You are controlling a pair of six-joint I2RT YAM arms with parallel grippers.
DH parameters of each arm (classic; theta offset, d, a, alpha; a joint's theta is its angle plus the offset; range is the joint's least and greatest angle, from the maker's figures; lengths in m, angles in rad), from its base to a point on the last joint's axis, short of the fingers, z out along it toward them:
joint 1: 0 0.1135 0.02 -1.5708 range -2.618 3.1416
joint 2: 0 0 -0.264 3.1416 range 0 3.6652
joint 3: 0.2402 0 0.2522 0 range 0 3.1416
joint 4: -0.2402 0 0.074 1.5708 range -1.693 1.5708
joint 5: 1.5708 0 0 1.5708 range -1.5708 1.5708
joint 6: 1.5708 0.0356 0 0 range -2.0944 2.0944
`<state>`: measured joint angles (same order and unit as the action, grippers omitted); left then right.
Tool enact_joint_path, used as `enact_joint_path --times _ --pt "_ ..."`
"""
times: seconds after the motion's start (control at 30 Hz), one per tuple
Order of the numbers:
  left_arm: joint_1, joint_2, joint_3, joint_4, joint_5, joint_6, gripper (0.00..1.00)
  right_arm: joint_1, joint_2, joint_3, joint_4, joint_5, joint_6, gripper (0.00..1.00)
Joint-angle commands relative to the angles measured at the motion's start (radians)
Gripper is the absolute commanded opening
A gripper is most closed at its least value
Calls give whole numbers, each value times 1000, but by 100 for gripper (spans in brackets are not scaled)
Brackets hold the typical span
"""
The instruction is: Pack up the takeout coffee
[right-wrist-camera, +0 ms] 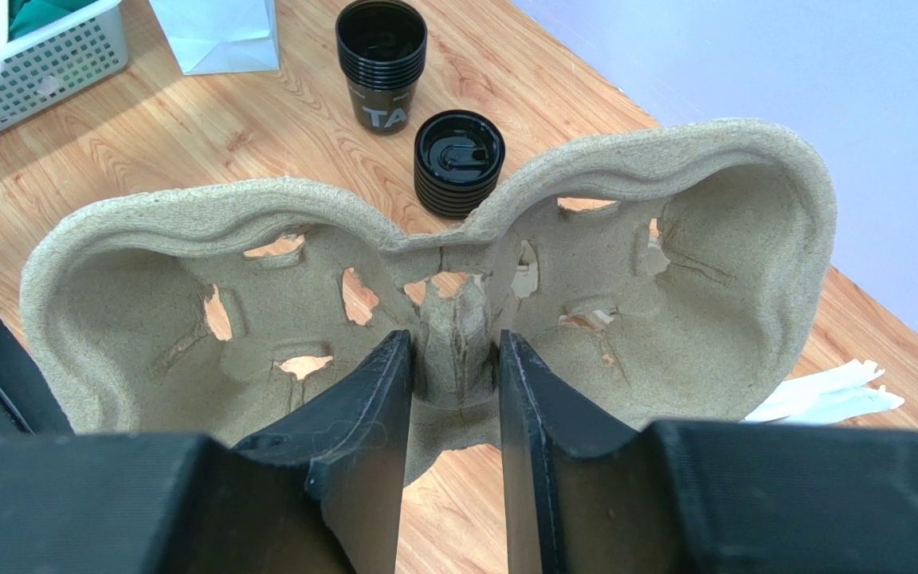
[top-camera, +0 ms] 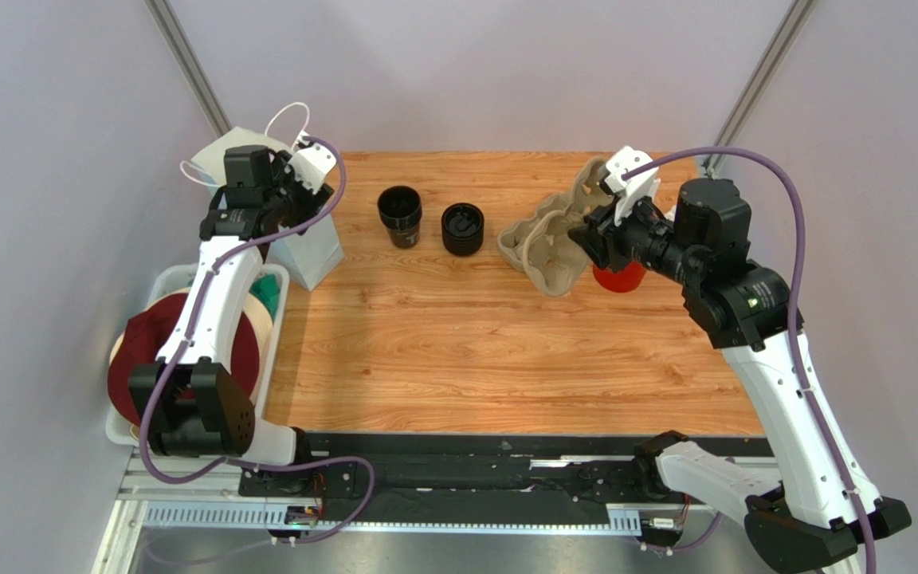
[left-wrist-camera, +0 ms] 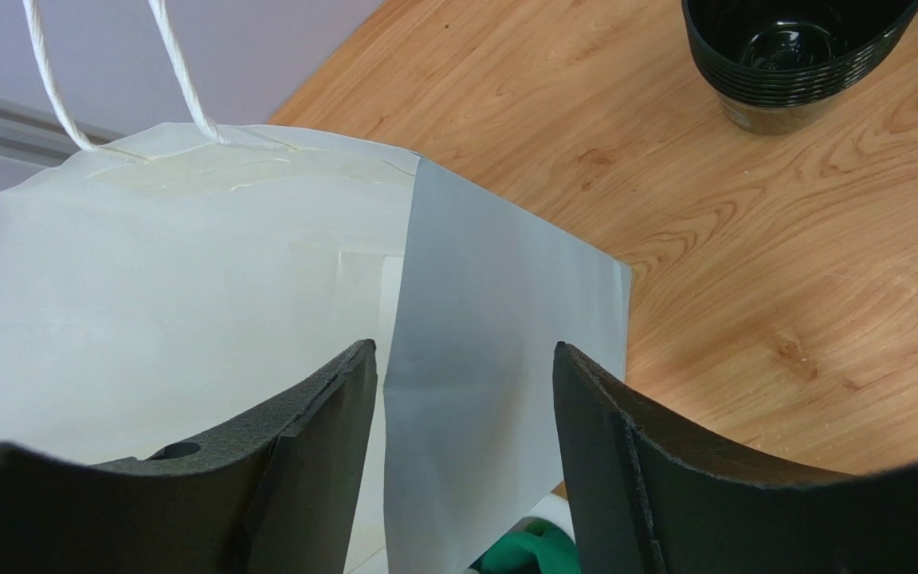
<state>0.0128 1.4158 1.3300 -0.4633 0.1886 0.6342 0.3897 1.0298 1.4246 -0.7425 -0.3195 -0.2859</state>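
Staging step, by judgement: carrier (right-wrist-camera: 667, 275) pinched at centre rib in right fingers (right-wrist-camera: 368, 419), bag (left-wrist-camera: 189, 275) edge between spread left fingers (left-wrist-camera: 320, 443), coffee not in view; next, likely: finding it, opening bag.

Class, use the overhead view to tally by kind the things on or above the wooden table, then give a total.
Black cup stack: 1
Black lid stack: 1
White paper bag: 1
Pulp cup carrier: 1
Red container, partly hidden: 1
Total: 5
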Motion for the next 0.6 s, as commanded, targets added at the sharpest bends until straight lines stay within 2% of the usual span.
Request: enact_joint_path --times 0.0,0.13,0.17,0.37,0.57 --pt "-2 -6 52 15 0 -1 61 8 -5 0 51 13 -16 32" --pt "-2 -8 43 -11 26 2 46 15 -2 -1 54 16 -18 32" --pt "-2 -15 38 -12 35 5 38 15 -2 -1 54 17 -19 32" --pt "-2 -54 3 -38 77 2 19 17 0 -3 55 19 -18 32" --pt "-2 -138 -26 -80 139 -2 16 23 3 -4 57 23 -19 32"
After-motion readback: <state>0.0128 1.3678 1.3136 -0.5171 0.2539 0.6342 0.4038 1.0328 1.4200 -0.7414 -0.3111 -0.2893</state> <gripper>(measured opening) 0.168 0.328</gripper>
